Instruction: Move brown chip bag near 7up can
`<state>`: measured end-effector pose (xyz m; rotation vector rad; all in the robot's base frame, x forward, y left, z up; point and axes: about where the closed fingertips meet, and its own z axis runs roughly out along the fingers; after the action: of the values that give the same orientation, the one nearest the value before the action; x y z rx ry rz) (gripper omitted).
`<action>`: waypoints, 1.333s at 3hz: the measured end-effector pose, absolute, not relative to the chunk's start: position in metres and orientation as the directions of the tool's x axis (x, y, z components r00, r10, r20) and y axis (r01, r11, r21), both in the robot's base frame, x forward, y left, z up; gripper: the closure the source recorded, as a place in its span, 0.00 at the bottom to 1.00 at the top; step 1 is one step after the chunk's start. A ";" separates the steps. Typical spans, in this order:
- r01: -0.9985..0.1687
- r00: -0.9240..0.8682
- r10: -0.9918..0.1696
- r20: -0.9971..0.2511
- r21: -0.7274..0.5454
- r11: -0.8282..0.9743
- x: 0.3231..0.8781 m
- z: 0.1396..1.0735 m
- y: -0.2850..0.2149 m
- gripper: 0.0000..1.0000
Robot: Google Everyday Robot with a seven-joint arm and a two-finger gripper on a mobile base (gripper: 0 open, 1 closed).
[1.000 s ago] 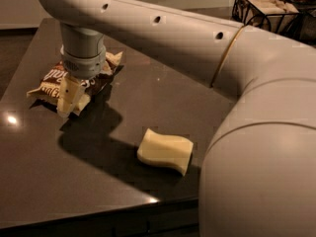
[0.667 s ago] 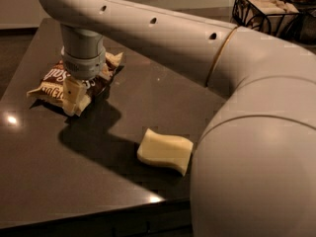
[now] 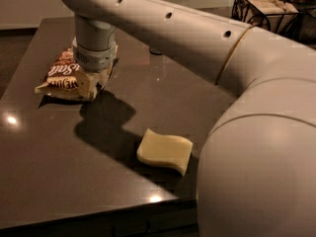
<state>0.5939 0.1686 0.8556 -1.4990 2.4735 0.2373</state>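
Gripper (image 3: 90, 84): at 10 o'clock on the dark table (image 3: 54, 181), pinching the brown chip bag (image 3: 61, 73). Both have shifted slightly toward 2 o'clock in the last second, so the carry has probably begun. 7up can: mostly hidden behind the arm, only its base visible.

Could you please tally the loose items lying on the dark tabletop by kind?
brown chip bag: 1, lying under the gripper at the left of the table
pale-yellow wavy block: 1, near the front edge
soda can: 1, mostly hidden behind the arm
Total: 3
Only the base of the soda can is visible; the arm covers part of the table.
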 end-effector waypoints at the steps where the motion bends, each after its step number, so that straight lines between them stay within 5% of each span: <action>1: -0.879 -0.453 -0.822 -0.345 0.016 0.477 0.607 0.876 0.143 0.87; 2: -0.873 -0.446 -0.805 -0.392 -0.009 0.488 0.625 0.898 0.106 1.00; 4: -0.895 -0.389 -0.827 -0.407 -0.047 0.444 0.664 0.911 0.028 1.00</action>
<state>0.6640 0.0282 0.9107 -1.4613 2.3295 0.2538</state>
